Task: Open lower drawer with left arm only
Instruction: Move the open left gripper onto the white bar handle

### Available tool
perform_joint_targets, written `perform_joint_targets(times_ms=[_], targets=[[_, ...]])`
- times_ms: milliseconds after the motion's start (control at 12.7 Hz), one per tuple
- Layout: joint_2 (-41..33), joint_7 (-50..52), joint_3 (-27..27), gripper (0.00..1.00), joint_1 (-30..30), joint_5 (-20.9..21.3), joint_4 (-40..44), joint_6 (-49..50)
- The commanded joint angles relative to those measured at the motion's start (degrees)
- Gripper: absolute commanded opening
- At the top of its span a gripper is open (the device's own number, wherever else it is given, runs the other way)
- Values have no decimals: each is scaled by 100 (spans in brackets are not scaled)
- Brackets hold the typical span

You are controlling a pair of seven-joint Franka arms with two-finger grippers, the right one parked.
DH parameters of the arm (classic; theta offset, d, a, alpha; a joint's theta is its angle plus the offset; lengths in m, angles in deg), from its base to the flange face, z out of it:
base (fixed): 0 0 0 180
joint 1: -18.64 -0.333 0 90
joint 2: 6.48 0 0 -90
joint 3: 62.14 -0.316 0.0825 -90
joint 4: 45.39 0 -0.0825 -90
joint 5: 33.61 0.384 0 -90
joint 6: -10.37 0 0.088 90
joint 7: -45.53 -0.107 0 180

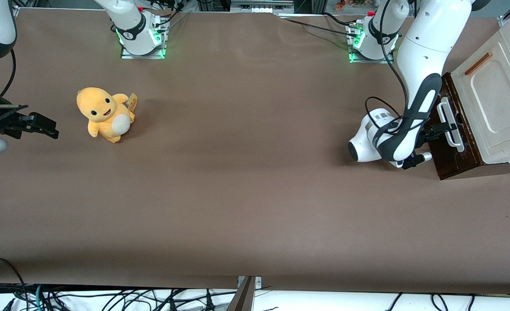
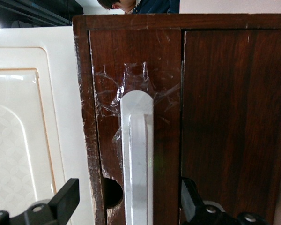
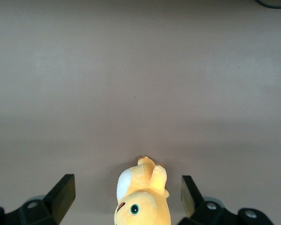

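Brown lower drawer (image 1: 447, 142) shut | hand (image 2: 126, 201) apart, straddling white handle (image 2: 137, 154) | plush (image 1: 103, 113) well apart

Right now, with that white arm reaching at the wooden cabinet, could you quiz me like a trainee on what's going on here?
1. True or false: the claw is open, with the lower drawer's white handle between its fingers.
2. Which toy sits toward the parked arm's end of the table? A) a yellow plush B) a red car C) a blue ball
3. Fill in: the lower drawer looks ____, its dark front flush with the cabinet.

Key: 1 true. 2 A, the yellow plush. 3 closed, not yet pulled out by the left arm.
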Motion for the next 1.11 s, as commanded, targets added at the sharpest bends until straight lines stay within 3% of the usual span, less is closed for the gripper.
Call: perform_joint_targets(times_ms=[0, 316, 474, 632, 947, 1026], targets=[[43, 179, 28, 83, -45, 296, -76, -7], [52, 179, 28, 70, -133, 350, -76, -7], [52, 179, 28, 54, -133, 350, -67, -7], [52, 179, 28, 50, -133, 350, -67, -7], [52, 179, 37, 19, -133, 341, -50, -7], [44, 188, 28, 18, -133, 341, -41, -7]])
